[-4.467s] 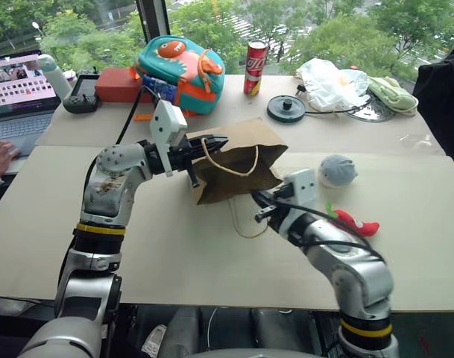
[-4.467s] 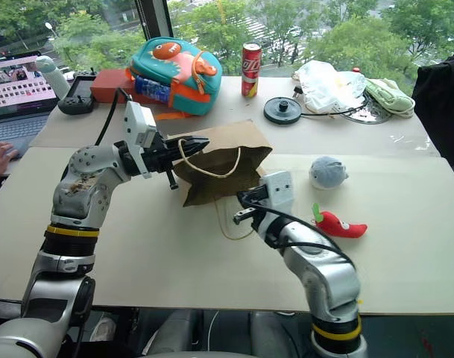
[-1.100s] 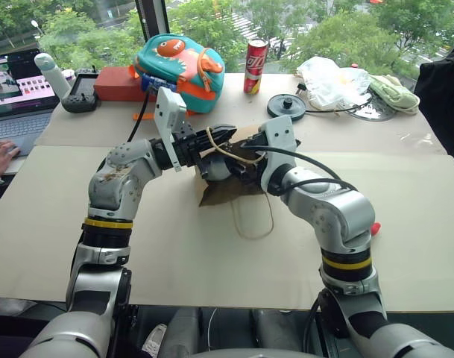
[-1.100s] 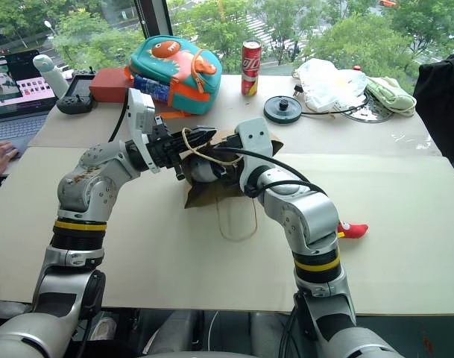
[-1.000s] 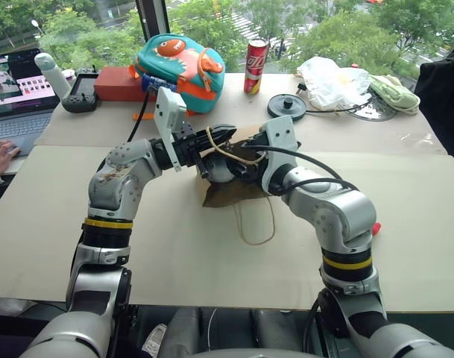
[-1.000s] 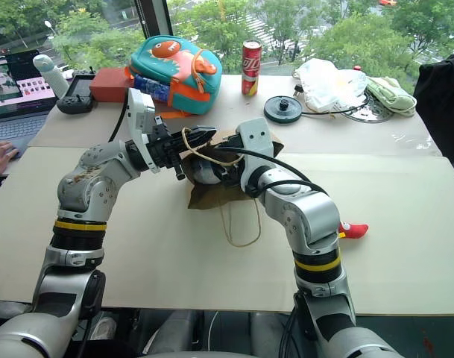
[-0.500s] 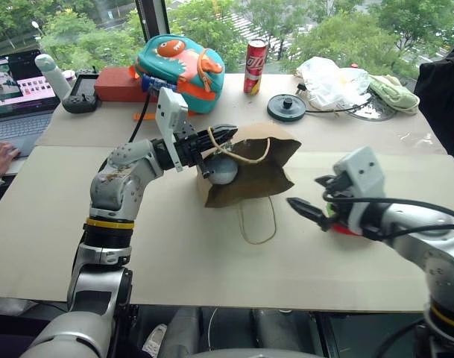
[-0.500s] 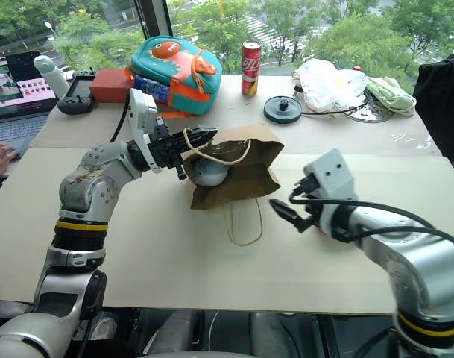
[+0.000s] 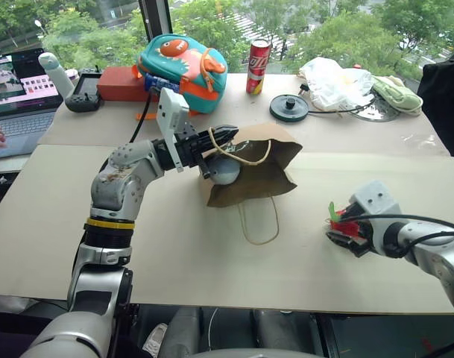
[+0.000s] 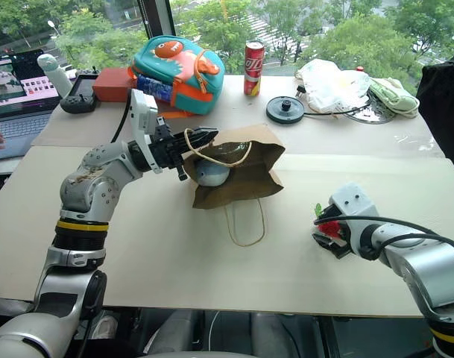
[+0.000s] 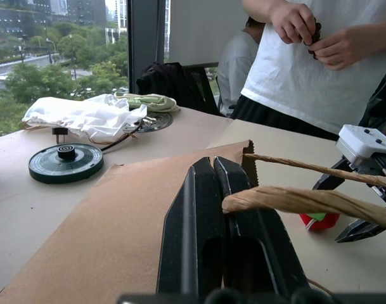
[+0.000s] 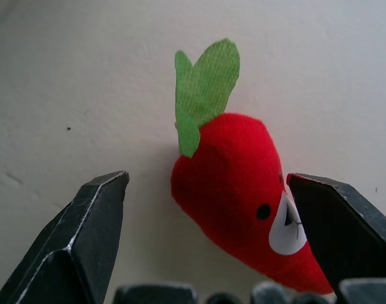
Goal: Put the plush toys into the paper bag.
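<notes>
In the centre-left of the head view, the left arm reaches up and across with its forearm roughly level, and the left gripper [image 9: 225, 136] is pinched closed on a tan cord loop handle of the plain brown kraft paper bag [image 9: 260, 175], holding the bag's mouth lifted off the beige table [image 9: 174, 246]. The round grey-blue plush ball [image 9: 224, 171] sits inside that mouth, just under the fingers. At the lower right of the frame the right arm comes in low, bent downward at the wrist, and the right gripper [image 9: 344, 227] stands wide over the red plush chili pepper with a green stem [image 12: 243, 190] (one black finger on either side, neither touching it), which lies on the table. The red drink can [image 9: 256, 66] at the top centre carries white lettering too small to read.
</notes>
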`<state>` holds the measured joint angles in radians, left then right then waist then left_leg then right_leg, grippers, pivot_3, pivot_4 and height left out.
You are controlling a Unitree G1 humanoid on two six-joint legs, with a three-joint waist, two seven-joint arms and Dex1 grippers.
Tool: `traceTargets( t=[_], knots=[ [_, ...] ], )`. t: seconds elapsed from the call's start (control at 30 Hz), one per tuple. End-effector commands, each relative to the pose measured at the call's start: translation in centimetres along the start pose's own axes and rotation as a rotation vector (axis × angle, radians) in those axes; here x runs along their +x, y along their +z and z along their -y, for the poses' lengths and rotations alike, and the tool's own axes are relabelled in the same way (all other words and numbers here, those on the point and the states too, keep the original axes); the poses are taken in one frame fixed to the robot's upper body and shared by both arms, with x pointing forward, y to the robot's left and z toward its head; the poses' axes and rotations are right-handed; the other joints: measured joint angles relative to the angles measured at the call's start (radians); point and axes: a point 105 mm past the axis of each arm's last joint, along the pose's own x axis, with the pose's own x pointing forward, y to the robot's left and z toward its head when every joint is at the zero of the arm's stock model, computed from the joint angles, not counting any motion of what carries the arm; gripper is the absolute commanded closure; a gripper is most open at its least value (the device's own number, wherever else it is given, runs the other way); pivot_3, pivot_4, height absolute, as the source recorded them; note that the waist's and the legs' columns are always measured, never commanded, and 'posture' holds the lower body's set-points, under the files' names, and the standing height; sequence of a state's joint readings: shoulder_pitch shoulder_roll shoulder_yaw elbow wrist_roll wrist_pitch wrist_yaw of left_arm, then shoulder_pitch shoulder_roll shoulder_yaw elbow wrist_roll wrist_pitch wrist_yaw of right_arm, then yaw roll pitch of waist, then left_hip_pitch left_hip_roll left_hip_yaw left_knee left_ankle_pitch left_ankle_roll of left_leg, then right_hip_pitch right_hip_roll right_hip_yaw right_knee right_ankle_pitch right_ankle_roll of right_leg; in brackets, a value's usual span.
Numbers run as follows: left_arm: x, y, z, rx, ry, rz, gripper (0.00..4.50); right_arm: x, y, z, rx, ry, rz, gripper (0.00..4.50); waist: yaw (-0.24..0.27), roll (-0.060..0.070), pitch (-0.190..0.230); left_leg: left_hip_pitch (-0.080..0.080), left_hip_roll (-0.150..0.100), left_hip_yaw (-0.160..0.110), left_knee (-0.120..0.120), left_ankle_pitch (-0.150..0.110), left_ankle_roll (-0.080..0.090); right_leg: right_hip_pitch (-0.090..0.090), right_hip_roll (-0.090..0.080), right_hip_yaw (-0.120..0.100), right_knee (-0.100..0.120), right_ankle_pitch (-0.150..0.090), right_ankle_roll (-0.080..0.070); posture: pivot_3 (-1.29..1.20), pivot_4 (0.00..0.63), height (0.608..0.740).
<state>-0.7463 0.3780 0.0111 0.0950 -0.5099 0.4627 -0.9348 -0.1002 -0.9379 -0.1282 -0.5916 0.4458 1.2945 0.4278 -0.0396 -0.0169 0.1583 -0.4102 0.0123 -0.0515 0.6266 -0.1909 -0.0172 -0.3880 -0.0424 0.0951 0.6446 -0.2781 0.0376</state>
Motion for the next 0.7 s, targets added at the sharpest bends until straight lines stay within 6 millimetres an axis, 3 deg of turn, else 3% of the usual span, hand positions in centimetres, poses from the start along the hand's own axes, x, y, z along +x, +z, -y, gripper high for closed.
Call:
traceTargets(
  t=[0.03,0.07,0.33,0.53,0.7],
  knots=[
    [0.3,1.3,0.2,0.043,-0.018,0.027,4.5,-0.5,0.5,1.2,-0.012,-0.066,0.029,0.54,-0.001,0.0,0.0,0.0,0.0,0.0,0.0,0.0,0.0,0.0,0.0,0.0,0.0,0.0,0.0,0.0,0.15,0.739],
    [0.2,1.3,0.2,0.043,-0.017,0.027,4.5,-0.5,0.6,1.2,-0.013,-0.065,0.036,0.71,-0.002,0.0,0.0,0.0,0.0,0.0,0.0,0.0,0.0,0.0,0.0,0.0,0.0,0.0,0.0,0.0,0.15,0.739],
    [0.1,1.3,0.0,0.044,-0.012,0.025,4.5,-0.4,0.7,0.2,-0.035,-0.029,0.049,3.38,0.0,0.0,0.0,0.0,0.0,0.0,0.0,0.0,0.0,0.0,0.0,0.0,0.0,-0.001,0.001,0.0,0.15,0.739],
    [0.1,1.4,-0.1,0.049,-0.009,0.024,4.5,-0.5,1.3,-0.6,-0.047,-0.011,0.091,3.38,-0.001,0.0,0.0,0.0,0.0,0.0,0.0,0.0,0.0,0.0,0.0,0.0,0.0,-0.001,0.001,0.0,0.15,0.739],
    [0.1,1.5,-0.2,0.052,-0.005,0.025,4.5,-1.4,3.7,-1.4,-0.009,0.024,0.223,3.38,-0.002,0.0,0.0,0.0,0.0,0.0,0.0,0.0,0.0,0.0,0.0,0.0,0.001,0.0,0.001,0.0,0.15,0.739]
  ],
)
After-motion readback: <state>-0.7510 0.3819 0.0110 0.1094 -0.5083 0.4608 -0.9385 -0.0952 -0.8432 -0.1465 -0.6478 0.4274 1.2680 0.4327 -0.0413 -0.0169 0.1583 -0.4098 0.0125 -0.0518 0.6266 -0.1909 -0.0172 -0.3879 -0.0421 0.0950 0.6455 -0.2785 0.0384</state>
